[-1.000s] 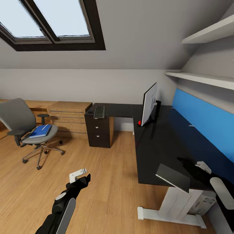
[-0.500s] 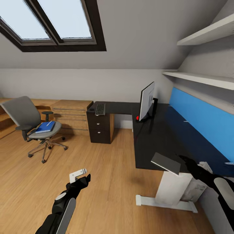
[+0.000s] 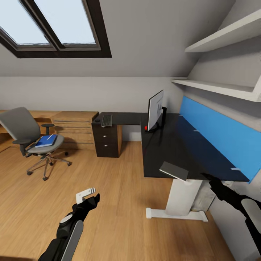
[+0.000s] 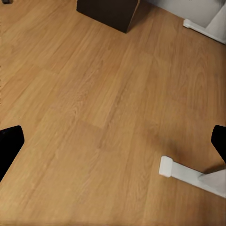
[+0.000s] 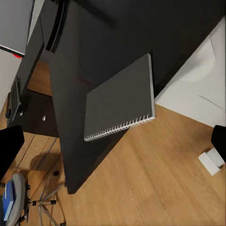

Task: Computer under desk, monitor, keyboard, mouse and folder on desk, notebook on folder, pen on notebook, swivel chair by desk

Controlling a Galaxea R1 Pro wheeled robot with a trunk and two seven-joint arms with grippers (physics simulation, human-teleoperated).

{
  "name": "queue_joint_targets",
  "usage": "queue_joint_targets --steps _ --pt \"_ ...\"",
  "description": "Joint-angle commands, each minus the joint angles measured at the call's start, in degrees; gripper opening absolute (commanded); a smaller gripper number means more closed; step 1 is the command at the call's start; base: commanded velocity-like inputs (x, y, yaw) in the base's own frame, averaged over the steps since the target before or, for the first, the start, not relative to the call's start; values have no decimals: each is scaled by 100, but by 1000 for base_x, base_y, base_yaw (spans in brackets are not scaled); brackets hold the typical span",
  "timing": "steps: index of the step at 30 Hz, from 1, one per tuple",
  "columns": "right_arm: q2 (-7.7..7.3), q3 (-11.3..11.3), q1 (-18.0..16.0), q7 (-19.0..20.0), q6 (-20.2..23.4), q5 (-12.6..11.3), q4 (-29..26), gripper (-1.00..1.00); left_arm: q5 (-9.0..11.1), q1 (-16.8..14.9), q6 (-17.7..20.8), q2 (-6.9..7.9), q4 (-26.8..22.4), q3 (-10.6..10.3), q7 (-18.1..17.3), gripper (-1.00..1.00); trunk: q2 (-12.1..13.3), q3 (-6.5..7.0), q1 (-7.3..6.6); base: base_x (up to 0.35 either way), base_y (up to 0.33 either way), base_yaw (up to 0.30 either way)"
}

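Trouble looks likeliest at the notebook (image 3: 174, 171), a grey spiral-bound pad lying over the near left edge of the desk (image 3: 170, 145) with a corner past the edge, at about half past five from the monitor (image 3: 155, 110); my guess is that a nudge from the right gripper (image 3: 214, 183) (close by at three o'clock of it, jaws spread and holding nothing) would tip it to the floor (image 4: 94, 94). Left gripper (image 3: 87, 195) hangs over bare boards, jaws also apart and empty. Nothing here is truly a container, though the chair (image 3: 32, 141) at nine o'clock carries the blue folder (image 3: 46, 140) with the pen (image 3: 49, 138) on it, the keyboard (image 3: 106, 120) sits on the drawer unit (image 3: 107, 143), and something red (image 3: 146, 128), perhaps the mouse, lies at the monitor's foot.
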Motion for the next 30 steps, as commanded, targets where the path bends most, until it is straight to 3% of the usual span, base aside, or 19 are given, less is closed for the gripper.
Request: queue_joint_targets --steps 1,5,13,16,17,18,22,25,30 --pt "0 -8 -3 -47 20 -55 -1 100 62 -3 17 0 -19 -4 53 100 -4 -7 0 -26 0 -12" --pt "30 -16 -5 -26 -39 -58 235 100 64 -3 15 -27 -45 149 57 100 -165 -78 88 -6 0 -3" --pt "41 -15 -7 -44 -53 -60 370 100 65 -3 16 -32 -47 182 55 100 -485 -222 263 0 0 0" --pt "92 -6 -7 -7 -74 -162 480 100 65 -3 15 -33 -43 185 55 100 -606 -276 329 0 0 0" --pt "119 -5 -7 -1 -80 -222 493 100 65 -3 16 -33 -42 186 55 100 -646 -294 351 0 0 0" --pt "283 -14 -7 12 -112 -651 529 100 65 -3 17 -33 -40 186 55 100 -686 -312 373 0 0 0" --pt "436 -50 -7 15 -239 -1159 591 100 65 -3 17 -33 -39 187 55 100 -846 -384 461 0 0 0" --pt "495 -65 -7 15 -367 -1407 688 100 65 -3 17 -33 -39 187 55 100 -846 -384 461 0 0 0" --pt "540 -76 -7 15 -476 -1593 824 100 65 -3 17 -33 -38 182 55 100 -846 -384 461 0 0 0"
